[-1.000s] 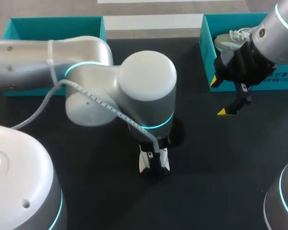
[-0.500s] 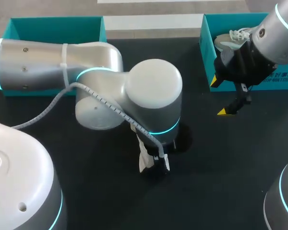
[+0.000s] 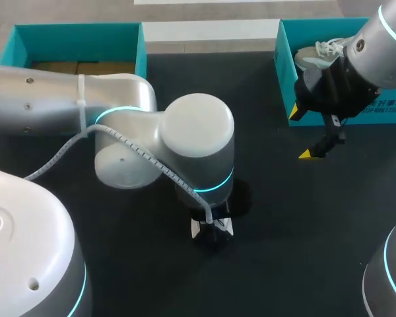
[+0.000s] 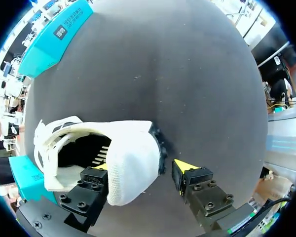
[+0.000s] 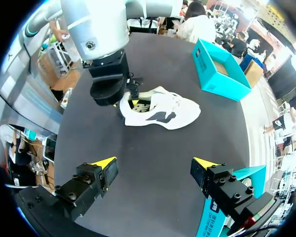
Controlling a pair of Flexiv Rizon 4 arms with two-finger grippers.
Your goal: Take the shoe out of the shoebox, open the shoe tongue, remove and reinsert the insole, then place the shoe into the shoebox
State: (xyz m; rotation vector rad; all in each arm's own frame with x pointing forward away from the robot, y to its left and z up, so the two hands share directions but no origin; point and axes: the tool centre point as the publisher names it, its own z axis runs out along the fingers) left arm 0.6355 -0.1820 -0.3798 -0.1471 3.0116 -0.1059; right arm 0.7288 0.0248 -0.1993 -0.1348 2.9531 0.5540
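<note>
Table [image 3: 303,218]: dark, matte; all items below are carried on it.
L arm [image 3: 119,132]: enters from left, extends to mid-table; wrist is pointed down over shoe.
R arm [image 3: 383,46]: enters from right; held above front wall of R shoebox.
L shoebox [image 3: 79,33]: teal, open-topped, at far-left of table; brown material seen inside.
R shoebox [image 3: 287,72]: teal, open-topped, at far-right; 2nd shoe [image 3: 317,53] w/ white laces lies inside.
Shoe [image 5: 163,112]: white w/ dark lining; lies on table near middle, outside both boxes, heel end at L tool.
L tool [image 4: 143,168]: fingers parted; one finger is set inside shoe opening, other just outside heel w/ slim gap; nothing clamped.
R tool [image 5: 153,168]: spread wide, nothing held; hangs over bare table beside R shoebox, well apart from shoe.
</note>
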